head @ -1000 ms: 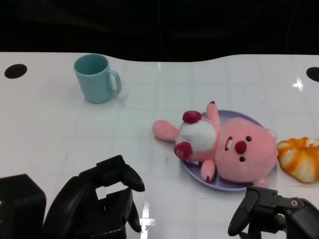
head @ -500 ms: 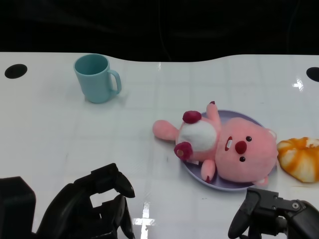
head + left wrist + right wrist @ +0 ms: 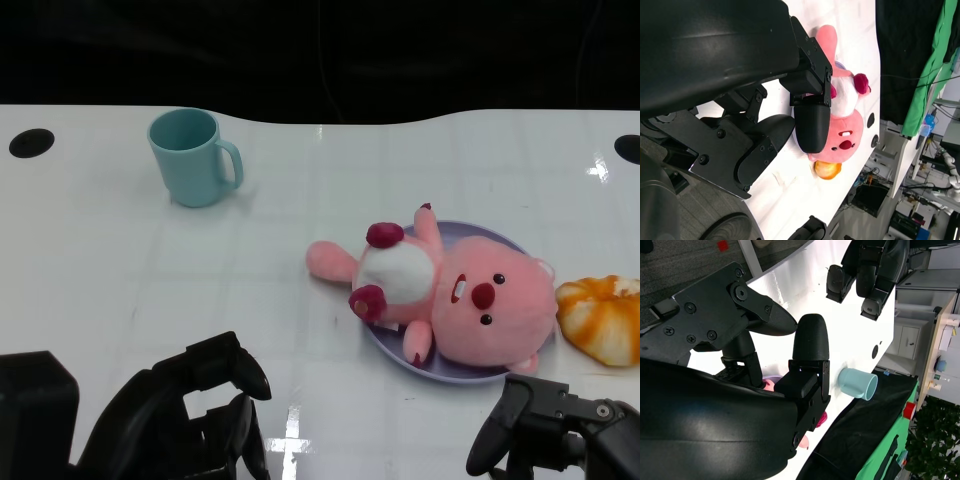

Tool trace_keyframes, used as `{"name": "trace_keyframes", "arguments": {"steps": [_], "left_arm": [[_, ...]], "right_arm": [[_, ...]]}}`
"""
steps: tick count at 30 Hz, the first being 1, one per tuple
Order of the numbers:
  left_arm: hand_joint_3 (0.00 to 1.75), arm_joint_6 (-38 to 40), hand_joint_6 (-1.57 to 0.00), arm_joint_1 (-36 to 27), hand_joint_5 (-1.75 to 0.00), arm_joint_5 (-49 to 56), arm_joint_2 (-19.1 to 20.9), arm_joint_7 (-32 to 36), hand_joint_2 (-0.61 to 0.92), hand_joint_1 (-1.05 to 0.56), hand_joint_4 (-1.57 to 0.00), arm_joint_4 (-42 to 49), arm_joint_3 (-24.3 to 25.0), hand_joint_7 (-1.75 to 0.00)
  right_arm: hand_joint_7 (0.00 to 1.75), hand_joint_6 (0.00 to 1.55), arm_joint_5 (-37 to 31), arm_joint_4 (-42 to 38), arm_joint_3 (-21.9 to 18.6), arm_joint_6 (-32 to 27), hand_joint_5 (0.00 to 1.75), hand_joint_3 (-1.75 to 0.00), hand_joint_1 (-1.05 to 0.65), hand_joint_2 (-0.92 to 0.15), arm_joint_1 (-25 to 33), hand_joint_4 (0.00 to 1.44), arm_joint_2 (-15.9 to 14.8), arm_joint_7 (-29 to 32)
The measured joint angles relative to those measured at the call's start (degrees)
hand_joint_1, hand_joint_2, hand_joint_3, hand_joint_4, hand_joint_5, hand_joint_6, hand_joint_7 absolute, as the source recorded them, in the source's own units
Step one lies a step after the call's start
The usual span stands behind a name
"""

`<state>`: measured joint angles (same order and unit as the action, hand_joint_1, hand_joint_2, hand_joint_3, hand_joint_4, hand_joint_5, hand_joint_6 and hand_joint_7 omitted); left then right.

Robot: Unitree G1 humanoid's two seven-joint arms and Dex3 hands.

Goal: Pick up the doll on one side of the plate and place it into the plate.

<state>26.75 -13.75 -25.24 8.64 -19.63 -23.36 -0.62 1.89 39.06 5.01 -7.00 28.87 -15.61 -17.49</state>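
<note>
Though lying across the lavender plate (image 3: 497, 376) with head and belly resting inside it, the pink plush doll (image 3: 450, 296) overhangs the rim on the side toward the left hand, one leg and an ear-like limb trailing onto the white table (image 3: 150, 280) — probably because a soft, floppy body settles where it is dropped rather than curling to fit. Judged done or nearly done: bulk of the doll sits in the plate, nothing holding it.

Low at the near edge, well short of the doll, sits the left hand (image 3: 190, 420), fingers (image 3: 238, 365) curled nearly closed and grasping nothing; seen from the left wrist view, the same fingers (image 3: 812, 125) reach toward the doll (image 3: 842, 120) without touching, which suits a hand drawn clear of its load. Farther over, just in front of the plate's near rim, hangs the right hand (image 3: 560, 430), likewise empty, fingers (image 3: 810, 347) closed together.

Beyond the right hand's outer side, just beside the plate, rests an orange-and-white bun-shaped toy (image 3: 603, 317), apart from the doll. Far ahead of the left hand, well away from everything else, stands a teal mug (image 3: 192, 157), upright, handle turned toward the plate side
</note>
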Motion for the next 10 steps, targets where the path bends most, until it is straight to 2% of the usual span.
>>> {"name": "trace_keyframes", "arguments": {"steps": [10], "left_arm": [[1.34,0.7,-0.69,0.2,-1.75,0.0,0.3,0.0,0.44,-0.22,-0.85,-0.2,-0.4,-1.72]], "right_arm": [[1.38,0.6,-0.1,0.0,0.1,0.1,1.71,-1.09,-0.17,-0.54,0.2,0.63,0.0,0.0]]}}
